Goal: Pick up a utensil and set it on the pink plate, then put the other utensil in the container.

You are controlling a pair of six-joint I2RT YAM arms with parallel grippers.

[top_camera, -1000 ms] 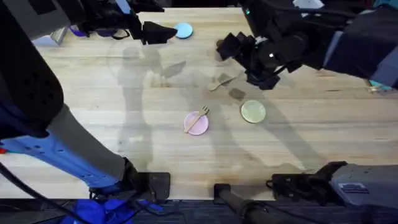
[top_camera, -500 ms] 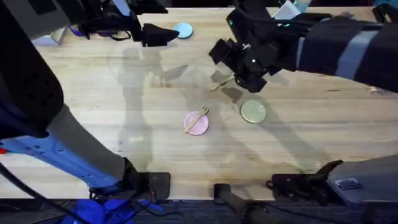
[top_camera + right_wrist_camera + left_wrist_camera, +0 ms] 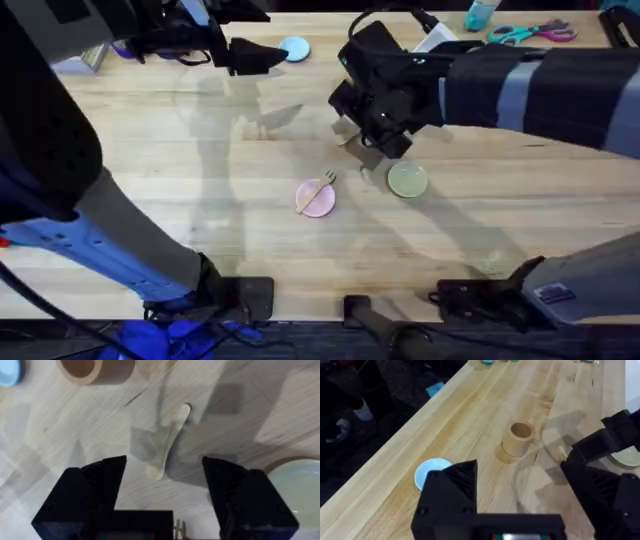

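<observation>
Since a second ago the right gripper (image 3: 162,491) has swung left over the pale wooden table (image 3: 480,210), and now hangs above the spoon (image 3: 169,442), fingers spread wide. The spoon lies flat between them, near the cup (image 3: 518,438). The fork (image 3: 320,185) rests across the pink plate (image 3: 316,198). The left gripper (image 3: 262,54) seems parted, near the blue disc (image 3: 295,48).

overhead: high above the arm bases, facing down and forward over the pale wooden desk (image 3: 200,150) | left wrist: low, oblique along the far edge, near the brown cardboard cylindrical cup (image 3: 519,438) | right wrist: close, straight down on the pale wooden spoon (image 3: 168,442) | shared: cup, light blue round disc (image 3: 431,471).
</observation>
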